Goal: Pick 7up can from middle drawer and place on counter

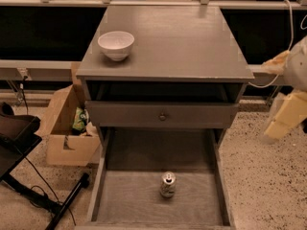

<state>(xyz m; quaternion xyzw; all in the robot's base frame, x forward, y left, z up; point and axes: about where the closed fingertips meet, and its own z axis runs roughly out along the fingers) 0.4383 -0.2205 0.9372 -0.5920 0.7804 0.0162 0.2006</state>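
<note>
Gripper (287,116): blurred pale-yellow shape at 3 o'clock of the view, right of the cabinet, off its side & above the speckled floor (259,176). Holds nothing that shows; can't make out how its grip is set. Cream arm section (293,63) just above it at 2 o'clock, thin pale cable (289,30) looping up behind.

Small slim 7up can (168,184), silver top w/ pull tab, pale green-white body: upright at 6 o'clock, on the floor of the wide shallow grey wooden middle drawer (127,200), which is pulled out toward the camera. Can sits approx. mid-width, a bit right of centre, apart from both side walls and well apart from the gripper.

At 12 o'clock from the can: grey drawer front w/ small round knob (162,115), pushed in; dark gap above it, then the broad flat grey wooden counter (187,42). Round white bowl (116,44) on the counter's front-left part, 11 o'clock of the view.

At 9 o'clock, beside the cabinet: open brown cardboard box (64,145) w/ a green packet (80,120) inside. Black stand (21,135) at 8 o'clock, legs on the floor.
</note>
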